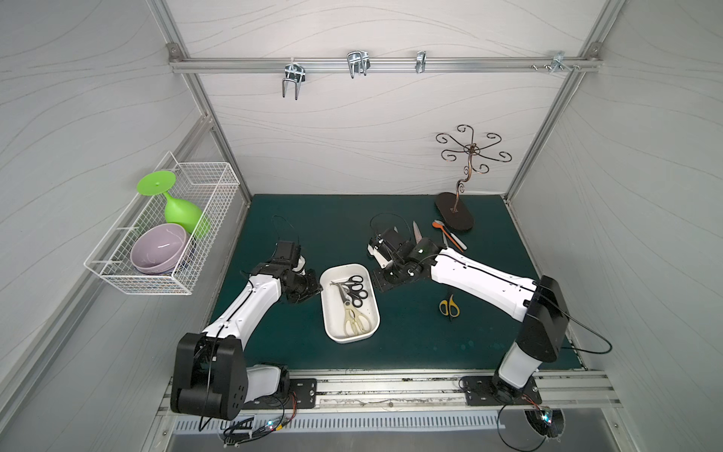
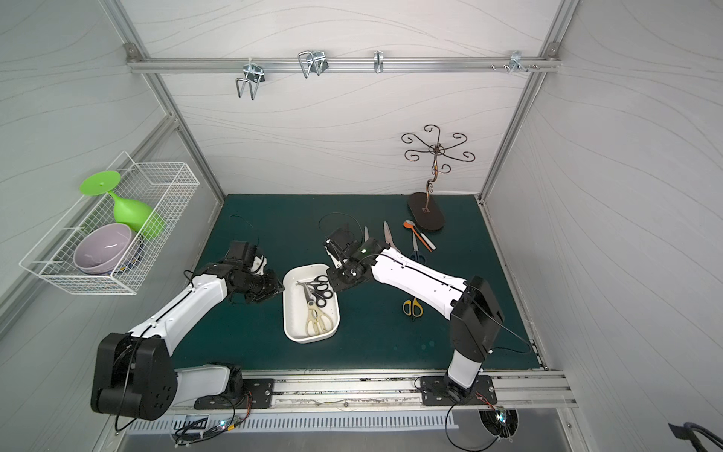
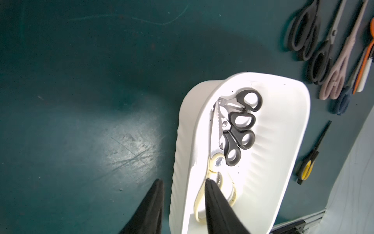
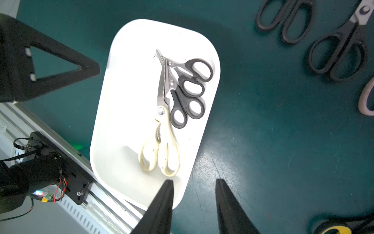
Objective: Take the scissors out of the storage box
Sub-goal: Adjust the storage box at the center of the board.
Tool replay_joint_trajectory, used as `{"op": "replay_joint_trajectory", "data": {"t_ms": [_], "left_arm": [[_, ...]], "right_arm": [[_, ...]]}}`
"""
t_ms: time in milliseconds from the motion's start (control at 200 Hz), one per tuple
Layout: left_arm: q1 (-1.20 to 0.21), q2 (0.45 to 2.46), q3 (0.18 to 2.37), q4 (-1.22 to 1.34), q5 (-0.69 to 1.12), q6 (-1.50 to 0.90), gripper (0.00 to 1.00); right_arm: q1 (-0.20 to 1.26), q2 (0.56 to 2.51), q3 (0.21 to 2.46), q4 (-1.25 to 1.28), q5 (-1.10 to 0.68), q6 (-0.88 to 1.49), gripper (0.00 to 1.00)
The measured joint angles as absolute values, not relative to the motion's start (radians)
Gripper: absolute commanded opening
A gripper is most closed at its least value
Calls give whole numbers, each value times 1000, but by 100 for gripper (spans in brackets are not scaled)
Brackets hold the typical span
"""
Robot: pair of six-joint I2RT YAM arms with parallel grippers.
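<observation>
The green mat (image 1: 297,219) carries the box and the scissors. Near its middle, between my two arms, sits the white storage box (image 1: 332,325). My left gripper (image 3: 183,183) stands astride the box's long wall, one finger outside and one inside over the cream handles. The fingers are partway apart, and I cannot tell whether they pinch the wall. My right gripper (image 4: 193,182) straddles the rim at the far right corner, also partway apart, and its grip is just as unclear.

In the box lie the big cream-handled scissors (image 4: 164,129), with two small black-handled pairs (image 4: 175,103) touching the blades. Out on the mat lie two more black pairs (image 3: 323,60), a pink pair (image 3: 342,60), a blue pair (image 3: 343,101) and, nearer my right arm's base, a yellow pair (image 1: 449,307). Two spoons (image 1: 457,240) lie beside the pink pair.
</observation>
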State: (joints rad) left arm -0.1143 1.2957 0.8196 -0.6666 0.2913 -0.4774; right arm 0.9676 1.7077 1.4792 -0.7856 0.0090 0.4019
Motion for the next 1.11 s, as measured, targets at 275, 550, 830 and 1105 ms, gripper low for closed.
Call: {"op": "replay_joint_trajectory", "data": {"t_ms": [275,550,830,1105], "left_arm": [[-189,1386,836,-643,229,-465,27],[-212,1431,867,-617,205,-458,0],[-224,1388,838,-594,178,-468,0],[-230,1361,834,-577,159,-467,0]], "right_arm": [[966,1707,1449,-784,-1,406,39],[960,1703,1426,-784,-16,416,40],[988,1703,1388,-710,-69,409,39],[1116,1769,1339,-609,-76,326,37]]}}
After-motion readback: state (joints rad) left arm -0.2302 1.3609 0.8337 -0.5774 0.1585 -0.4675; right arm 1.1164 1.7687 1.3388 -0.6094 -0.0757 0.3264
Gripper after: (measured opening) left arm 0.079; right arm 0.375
